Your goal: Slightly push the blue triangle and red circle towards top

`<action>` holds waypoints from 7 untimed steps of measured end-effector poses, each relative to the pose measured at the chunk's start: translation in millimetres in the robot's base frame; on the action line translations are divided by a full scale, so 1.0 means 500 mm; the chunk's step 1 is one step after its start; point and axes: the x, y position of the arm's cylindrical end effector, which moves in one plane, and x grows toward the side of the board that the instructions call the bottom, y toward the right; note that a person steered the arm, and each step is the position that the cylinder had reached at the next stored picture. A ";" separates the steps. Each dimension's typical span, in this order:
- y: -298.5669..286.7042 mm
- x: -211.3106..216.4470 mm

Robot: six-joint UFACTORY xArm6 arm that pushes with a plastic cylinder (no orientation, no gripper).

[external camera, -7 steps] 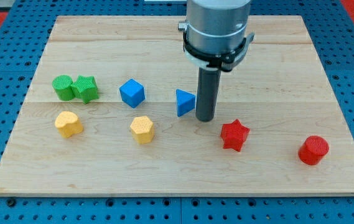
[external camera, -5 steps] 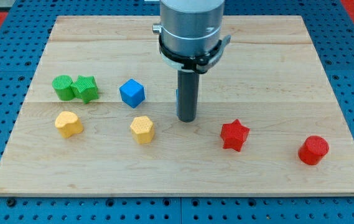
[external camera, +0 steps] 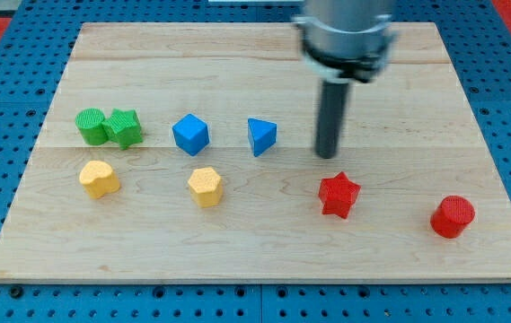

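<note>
The blue triangle lies near the middle of the wooden board. The red circle lies at the board's lower right. My tip is down on the board to the right of the blue triangle, with a clear gap between them, and just above the red star. The rod is blurred by motion. The red circle is far to the lower right of my tip.
A blue cube lies left of the triangle. A green circle and a green star touch at the left. A yellow heart and a yellow hexagon lie below them.
My tip swung left in front of the blue triangle, then moved away to the right. The triangle now sits slightly higher and further left than before.
</note>
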 end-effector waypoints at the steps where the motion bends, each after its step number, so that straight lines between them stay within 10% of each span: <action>1: 0.159 -0.003; 4: 0.409 0.088; 7: 0.306 0.264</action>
